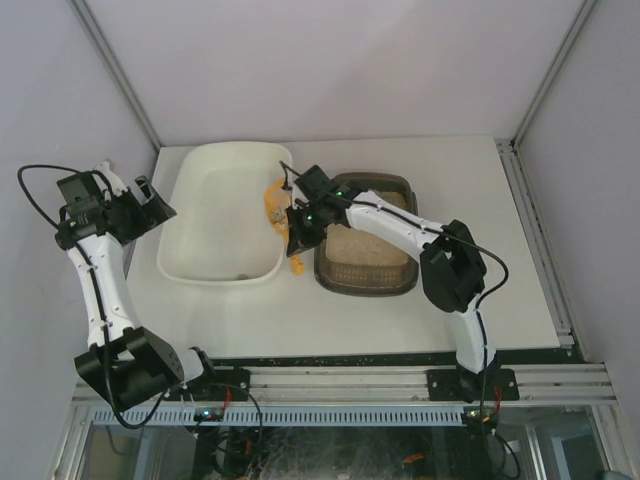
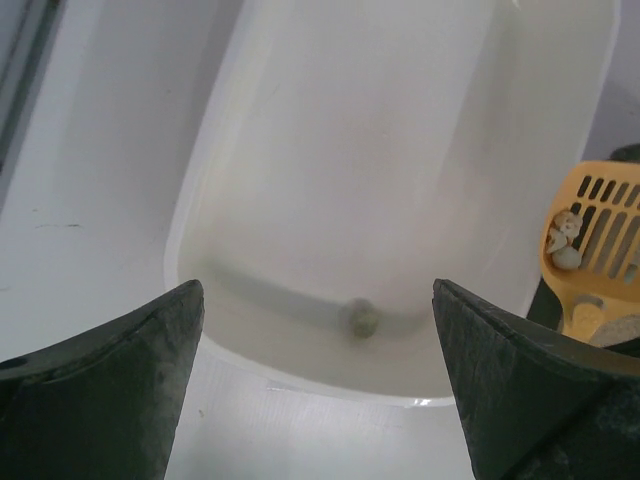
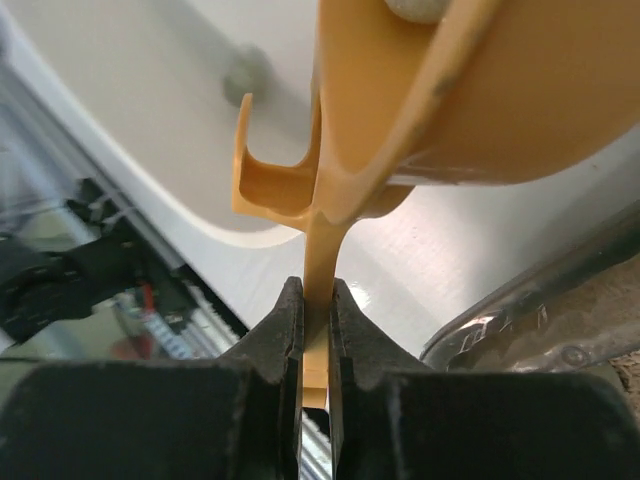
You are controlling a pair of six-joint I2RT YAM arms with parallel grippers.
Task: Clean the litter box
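The litter box (image 1: 366, 284), a dark tray of beige litter, sits right of a cream-white tub (image 1: 220, 210). My right gripper (image 1: 298, 228) is shut on the handle of a yellow slotted scoop (image 1: 274, 203), holding it tilted over the tub's right rim. In the right wrist view the fingers (image 3: 285, 320) pinch the scoop's handle (image 3: 318, 270), and the litter box's rim (image 3: 520, 305) shows at the right. The scoop (image 2: 598, 240) carries pale clumps (image 2: 564, 240). My left gripper (image 1: 152, 200) stands open by the tub's left side, nothing between its fingers (image 2: 120, 350).
One grey clump (image 2: 360, 318) lies at the bottom of the white tub (image 2: 400, 150), near its front wall. Grey walls enclose the white table (image 1: 480, 190) at back and sides. The arms' mounting rail (image 1: 350, 385) runs along the near edge.
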